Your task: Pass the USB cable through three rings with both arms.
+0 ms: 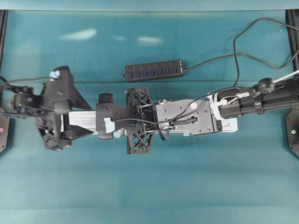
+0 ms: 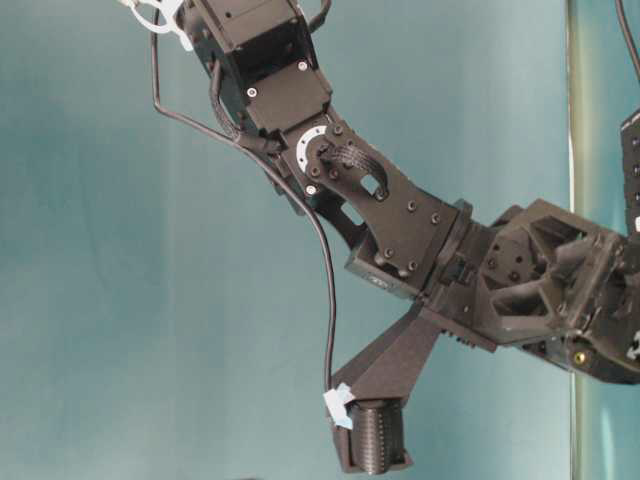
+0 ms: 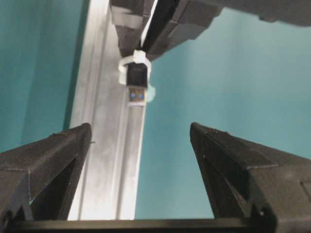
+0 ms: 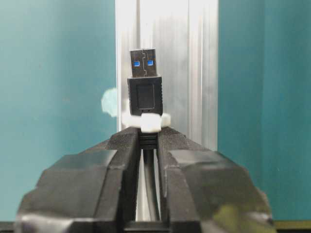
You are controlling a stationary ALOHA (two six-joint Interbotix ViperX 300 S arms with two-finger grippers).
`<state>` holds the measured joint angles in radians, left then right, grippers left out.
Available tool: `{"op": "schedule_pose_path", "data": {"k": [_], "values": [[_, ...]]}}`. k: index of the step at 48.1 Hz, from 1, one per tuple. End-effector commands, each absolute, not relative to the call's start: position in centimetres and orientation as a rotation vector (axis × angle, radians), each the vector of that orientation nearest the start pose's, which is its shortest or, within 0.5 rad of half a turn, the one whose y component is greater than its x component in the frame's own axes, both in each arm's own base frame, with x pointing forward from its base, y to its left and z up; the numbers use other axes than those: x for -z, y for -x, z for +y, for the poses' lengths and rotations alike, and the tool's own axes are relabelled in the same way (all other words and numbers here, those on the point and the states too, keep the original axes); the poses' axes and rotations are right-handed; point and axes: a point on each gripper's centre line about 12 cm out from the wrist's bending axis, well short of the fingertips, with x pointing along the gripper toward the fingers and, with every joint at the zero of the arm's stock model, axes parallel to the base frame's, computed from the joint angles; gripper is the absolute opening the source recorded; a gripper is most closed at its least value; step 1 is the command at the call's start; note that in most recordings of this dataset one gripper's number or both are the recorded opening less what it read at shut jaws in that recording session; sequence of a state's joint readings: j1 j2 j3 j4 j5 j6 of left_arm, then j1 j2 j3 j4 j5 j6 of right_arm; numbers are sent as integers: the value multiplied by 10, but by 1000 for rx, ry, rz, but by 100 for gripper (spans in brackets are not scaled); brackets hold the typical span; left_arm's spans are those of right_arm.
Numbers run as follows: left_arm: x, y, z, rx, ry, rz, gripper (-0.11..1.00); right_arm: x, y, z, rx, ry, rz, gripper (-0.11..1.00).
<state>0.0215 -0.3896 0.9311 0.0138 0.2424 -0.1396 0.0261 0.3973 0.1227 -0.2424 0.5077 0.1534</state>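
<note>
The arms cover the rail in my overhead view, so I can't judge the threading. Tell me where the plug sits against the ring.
Observer: In the right wrist view, the plug sticks out through a white ring, its body past the loop.
Operator: Report the right gripper.
Observer: The right gripper is shut on the cable just behind that ring.
Operator: Now the left.
Observer: The left gripper is wide open, short of the plug and not touching it.
</note>
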Motion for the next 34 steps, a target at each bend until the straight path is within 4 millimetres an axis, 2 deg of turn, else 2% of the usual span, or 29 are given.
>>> {"op": "schedule_pose_path", "data": {"k": [1,10,17,34], "values": [[-181,-289,8,-65,100,791,90,-142,-498,0,48,119,969,-7],[-162,-303,12,-54,51,774,90,-142,-498,-1,50,105,956,-7],[-153,-307,16,-65,56,758,90,-142,-498,1,50,82,953,-7],[-150,-301,16,-64,57,684,88,-138,-490,3,43,53,938,-7]]}}
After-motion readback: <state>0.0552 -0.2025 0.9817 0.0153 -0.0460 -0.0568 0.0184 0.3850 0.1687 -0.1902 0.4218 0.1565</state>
